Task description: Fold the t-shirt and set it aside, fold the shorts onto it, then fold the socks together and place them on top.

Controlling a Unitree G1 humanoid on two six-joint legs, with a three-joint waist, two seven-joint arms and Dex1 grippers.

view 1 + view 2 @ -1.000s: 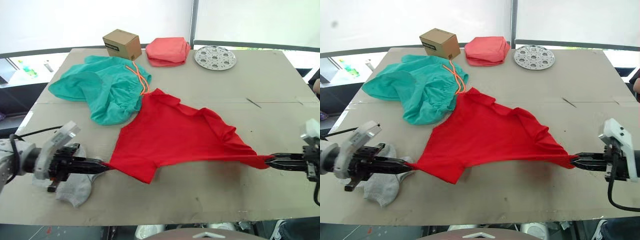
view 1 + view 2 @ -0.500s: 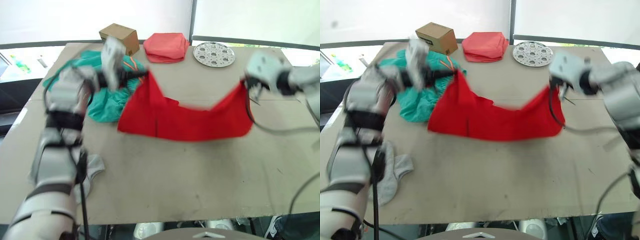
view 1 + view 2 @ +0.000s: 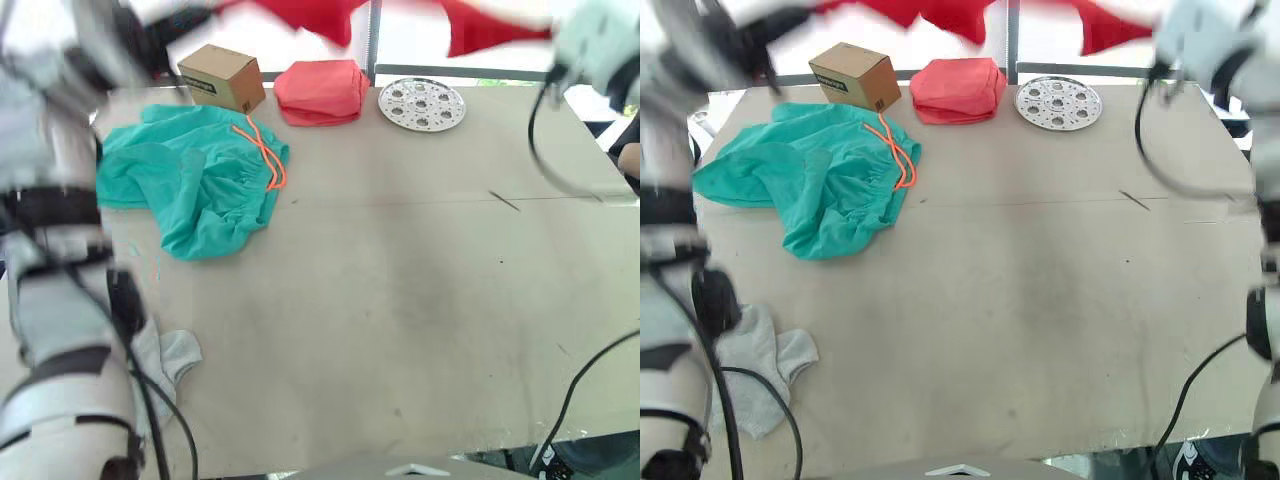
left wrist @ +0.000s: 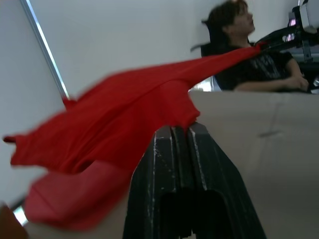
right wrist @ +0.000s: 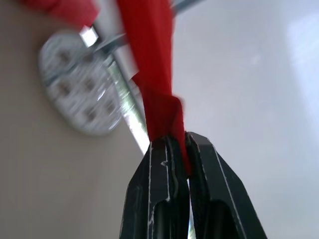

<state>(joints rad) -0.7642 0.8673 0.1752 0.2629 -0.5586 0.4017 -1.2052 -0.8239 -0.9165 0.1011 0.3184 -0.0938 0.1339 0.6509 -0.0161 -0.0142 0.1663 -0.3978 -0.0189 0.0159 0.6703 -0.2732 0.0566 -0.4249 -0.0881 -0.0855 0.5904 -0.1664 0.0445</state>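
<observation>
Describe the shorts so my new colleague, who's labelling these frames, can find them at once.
On the table, look to the far left part, just in front of the cardboard box. The shorts lie there crumpled, teal-green with an orange drawstring, unlike the salmon-pink folded cloth behind and the grey socks nearer the robot.

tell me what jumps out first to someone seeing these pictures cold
The red t-shirt stretched high in the air above the far edge of the table, pinched at each end by the left gripper and the right gripper, jaws shut on the cloth. Below, the teal shorts lie crumpled at the table's far left, by a cardboard box.
</observation>
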